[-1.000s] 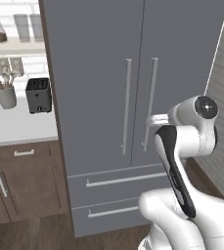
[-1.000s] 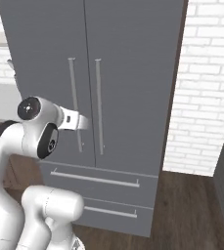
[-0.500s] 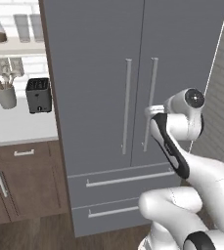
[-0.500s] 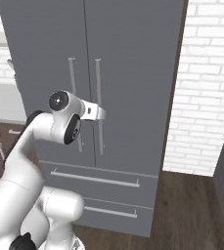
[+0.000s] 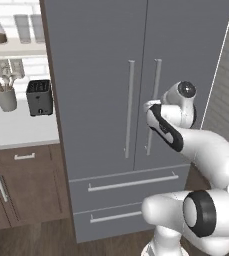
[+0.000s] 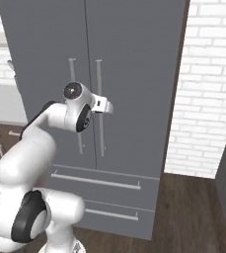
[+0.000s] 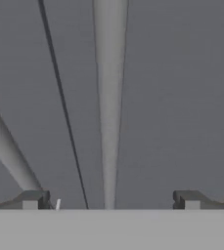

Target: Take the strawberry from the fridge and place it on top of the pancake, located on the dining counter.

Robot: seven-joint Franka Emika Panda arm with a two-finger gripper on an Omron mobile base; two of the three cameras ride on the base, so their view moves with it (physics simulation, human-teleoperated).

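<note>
The grey fridge (image 5: pixel 101 75) (image 6: pixel 134 74) stands with both doors shut, so the strawberry is hidden behind them. The pancake and dining counter are out of view. My gripper (image 5: pixel 148 106) (image 6: pixel 107 106) is stretched out to the right door's vertical bar handle (image 5: pixel 156 85) (image 6: pixel 97 79), at about mid-height. In the hand view that handle (image 7: pixel 110 97) runs straight up the middle, between my open gripper (image 7: pixel 111 199) fingertips (image 7: pixel 33 199), which stand wide apart on either side of it. The left door's handle (image 7: pixel 6 151) slants off to the side.
Two lower drawers (image 5: pixel 131 182) with bar pulls lie under the doors. Left of the fridge is a white wall countertop with a black toaster (image 5: pixel 39 97) and a utensil pot (image 5: pixel 5 97) over brown cabinets (image 5: pixel 21 185). A white brick wall (image 6: pixel 208 99) is to the right.
The arm has swung forward and up toward the fridge, carrying the gripper from in front of the doors right up to the right door's handle.
</note>
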